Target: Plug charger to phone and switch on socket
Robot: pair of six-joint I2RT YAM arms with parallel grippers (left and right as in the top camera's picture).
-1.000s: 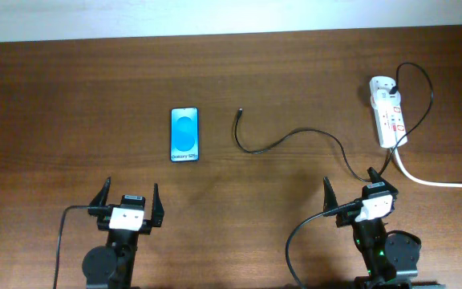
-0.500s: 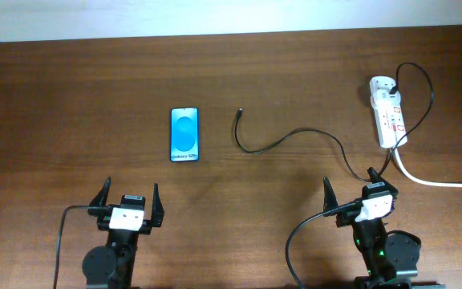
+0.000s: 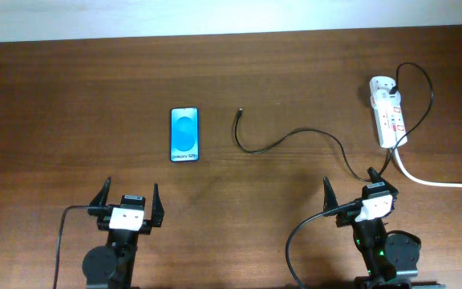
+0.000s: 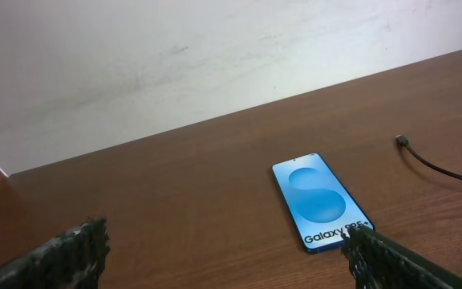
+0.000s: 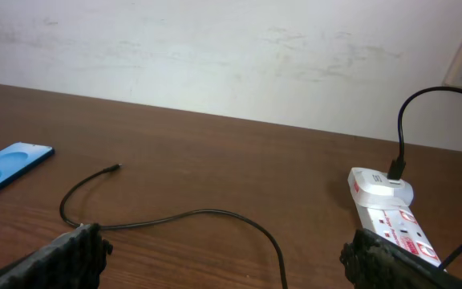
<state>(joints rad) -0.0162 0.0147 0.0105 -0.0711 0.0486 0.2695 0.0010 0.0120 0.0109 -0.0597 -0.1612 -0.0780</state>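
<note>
Nothing moved since earlier frames.
Overhead: phone (image 3: 184,135) face up on worktop (image 3: 70,96), just left of charger (image 3: 295,136) tip. Cable curves right to socket (image 3: 387,112), plugged in at its far end. White cord (image 3: 439,183) trails off right. Left gripper (image 3: 131,190) and right gripper (image 3: 349,183) both spread apart, empty, at near edge.
Left wrist: phone ahead right, nothing blocking.
Right wrist: socket ahead right, cable loop in front.

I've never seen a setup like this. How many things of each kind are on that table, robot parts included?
phone: 1
black charger cable: 1
white power strip: 1
robot grippers: 2, the left gripper and the right gripper, both open and empty
Total: 5
</note>
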